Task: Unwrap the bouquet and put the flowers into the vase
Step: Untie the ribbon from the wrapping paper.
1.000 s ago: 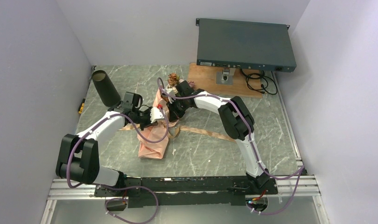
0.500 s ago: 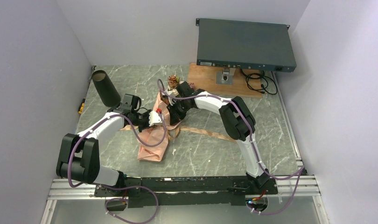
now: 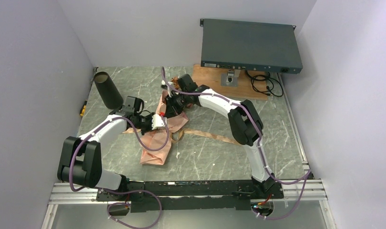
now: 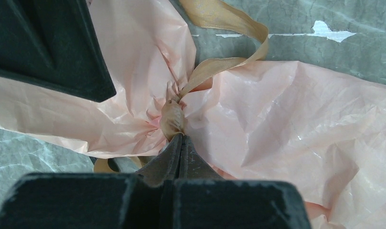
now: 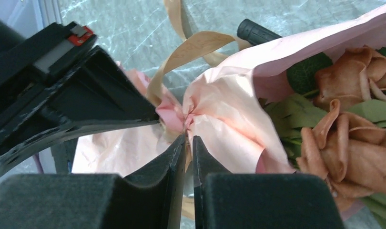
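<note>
The bouquet [image 3: 157,143] lies mid-table in crinkled salmon-pink paper [image 4: 286,119], tied with a tan ribbon [image 4: 215,67]. My left gripper [image 4: 179,137] is shut on the ribbon's knot at the gathered paper neck. From the opposite side my right gripper [image 5: 188,137] stands open by a narrow gap, its tips at that same pink neck [image 5: 181,112]. The flowers [image 5: 343,143], rust-coloured roses with green leaves, stick out of the wrap at the back. The vase [image 3: 107,89], a black tube, stands at the back left, apart from both arms.
A dark grey rack box [image 3: 250,45] sits at the back right above a wooden board [image 3: 211,82] with black cables [image 3: 262,85]. A loose ribbon tail [image 3: 210,135] trails right across the marble. A yellow tool [image 3: 82,109] lies by the left wall.
The right gripper's jaws have parted slightly, and its wrist has swung toward the back of the table, now covering the flower heads from above. The left gripper stays shut on the knot.
</note>
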You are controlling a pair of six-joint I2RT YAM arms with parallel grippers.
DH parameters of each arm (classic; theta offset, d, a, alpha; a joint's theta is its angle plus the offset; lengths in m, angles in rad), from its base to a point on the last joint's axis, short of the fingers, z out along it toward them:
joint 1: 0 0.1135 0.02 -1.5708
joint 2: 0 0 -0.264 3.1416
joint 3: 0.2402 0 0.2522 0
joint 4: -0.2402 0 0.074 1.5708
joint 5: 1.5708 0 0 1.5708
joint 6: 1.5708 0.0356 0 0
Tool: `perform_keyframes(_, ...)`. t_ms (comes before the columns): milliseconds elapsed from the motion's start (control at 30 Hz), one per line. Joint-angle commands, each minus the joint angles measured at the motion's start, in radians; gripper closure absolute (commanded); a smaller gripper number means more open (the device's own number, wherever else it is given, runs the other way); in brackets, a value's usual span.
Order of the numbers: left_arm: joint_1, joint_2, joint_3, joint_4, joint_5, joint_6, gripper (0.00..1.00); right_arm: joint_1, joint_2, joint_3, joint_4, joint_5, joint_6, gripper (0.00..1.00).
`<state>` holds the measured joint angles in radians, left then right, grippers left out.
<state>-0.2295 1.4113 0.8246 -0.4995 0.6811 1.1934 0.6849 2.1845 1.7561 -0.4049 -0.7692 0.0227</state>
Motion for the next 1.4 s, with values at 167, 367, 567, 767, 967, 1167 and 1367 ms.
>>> perform_keyframes(167, -0.004, -0.007, 0.025, -0.020, 0.040, 0.007, 1.00, 0.015, 0.143, 0.038, 0.058, 0.099, -0.039, 0.95)
perform_keyframes(367, -0.038, -0.012, 0.096, 0.022, 0.041, -0.084, 1.00, 0.036, 0.190, -0.014, 0.073, 0.182, -0.091, 1.00)
perform_keyframes(567, -0.109, -0.050, 0.186, 0.108, 0.062, -0.224, 1.00, 0.039, 0.223, -0.013, 0.044, 0.221, -0.116, 1.00)
perform_keyframes(767, -0.051, -0.079, 0.126, 0.043, 0.031, -0.193, 1.00, 0.039, 0.225, -0.030, 0.028, 0.229, -0.137, 1.00)
perform_keyframes(967, -0.071, -0.091, 0.125, -0.104, 0.108, -0.053, 0.47, 0.039, 0.215, -0.044, 0.028, 0.219, -0.137, 1.00)
perform_keyframes(1167, -0.165, 0.001, 0.150, -0.228, 0.070, 0.091, 0.44, 0.039, 0.222, -0.032, 0.019, 0.211, -0.133, 1.00)
perform_keyframes(1367, -0.262, 0.121, 0.177, -0.234, -0.076, 0.097, 0.43, 0.038, 0.224, -0.036, 0.019, 0.203, -0.126, 1.00)
